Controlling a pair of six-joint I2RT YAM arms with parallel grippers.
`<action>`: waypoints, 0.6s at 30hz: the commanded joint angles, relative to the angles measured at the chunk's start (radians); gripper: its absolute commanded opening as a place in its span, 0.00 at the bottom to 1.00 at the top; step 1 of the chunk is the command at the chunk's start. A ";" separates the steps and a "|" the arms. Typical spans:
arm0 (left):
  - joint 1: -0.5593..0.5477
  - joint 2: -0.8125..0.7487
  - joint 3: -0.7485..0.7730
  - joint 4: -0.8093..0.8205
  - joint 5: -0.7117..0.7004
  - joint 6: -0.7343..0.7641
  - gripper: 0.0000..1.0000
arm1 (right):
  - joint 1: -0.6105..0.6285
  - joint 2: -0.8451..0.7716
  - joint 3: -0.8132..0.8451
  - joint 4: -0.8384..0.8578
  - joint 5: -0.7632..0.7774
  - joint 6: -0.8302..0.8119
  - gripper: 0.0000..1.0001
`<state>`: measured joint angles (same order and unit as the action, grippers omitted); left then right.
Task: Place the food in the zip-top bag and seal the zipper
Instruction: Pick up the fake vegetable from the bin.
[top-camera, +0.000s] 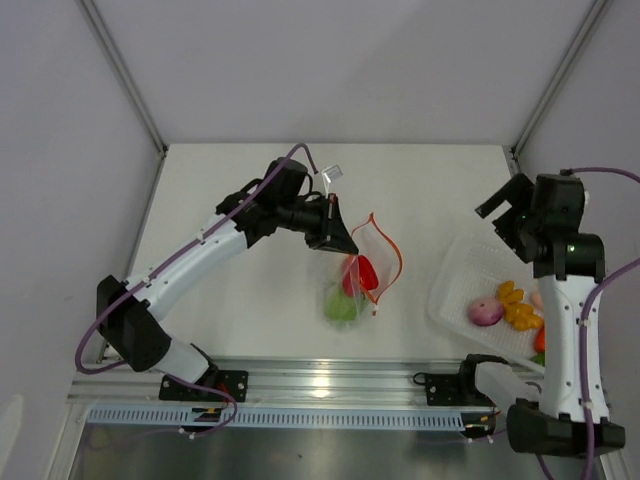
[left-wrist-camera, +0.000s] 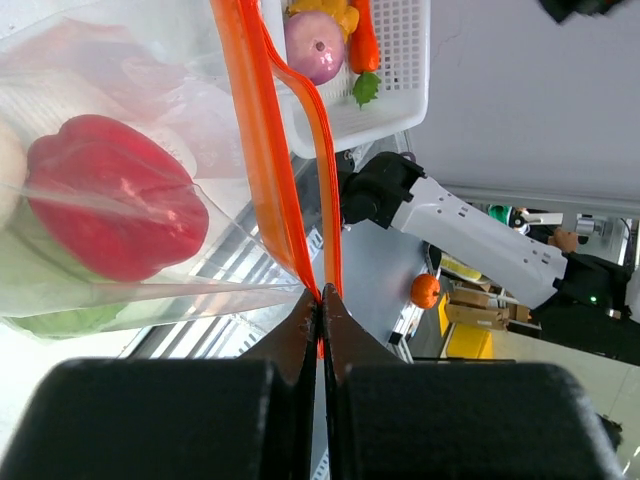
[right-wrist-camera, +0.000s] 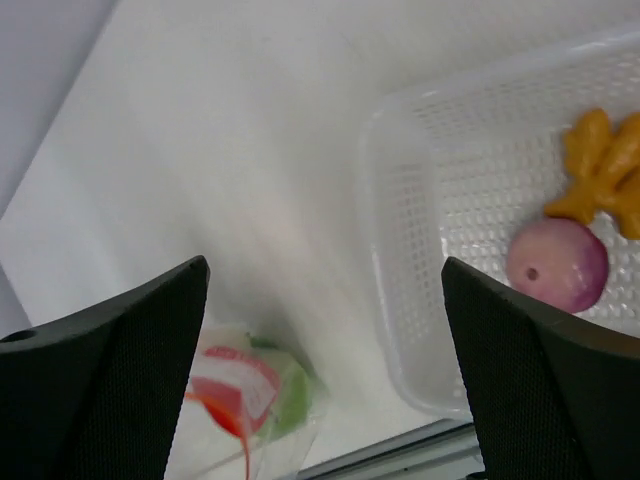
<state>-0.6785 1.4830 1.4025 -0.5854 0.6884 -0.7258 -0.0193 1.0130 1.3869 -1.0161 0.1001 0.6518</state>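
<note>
White tabletop (top-camera: 250, 190) with zip-top bag (top-camera: 358, 278), perforated basket (top-camera: 468, 275)

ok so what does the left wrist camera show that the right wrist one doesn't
Only left wrist: the left gripper shut on the red-orange zipper strip of the clear crinkly plastic bag, plus an orange carrot-shaped toy. Both: the right gripper, open and empty, the white perforated plastic basket, its pink round toy and yellow lumpy toy, and the bagged red toy pepper.
</note>
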 joint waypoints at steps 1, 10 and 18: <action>-0.004 -0.001 0.010 0.029 0.025 -0.008 0.01 | -0.244 0.064 -0.086 -0.121 -0.183 -0.032 0.99; -0.003 0.020 0.027 -0.001 0.025 0.011 0.01 | -0.399 0.076 -0.308 -0.009 0.039 0.011 0.97; -0.004 0.019 0.027 -0.014 0.025 0.020 0.01 | -0.403 0.108 -0.495 0.034 -0.059 0.045 0.86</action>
<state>-0.6788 1.5059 1.4029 -0.5896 0.6888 -0.7238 -0.4332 1.1336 0.9390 -1.0058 0.0628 0.6624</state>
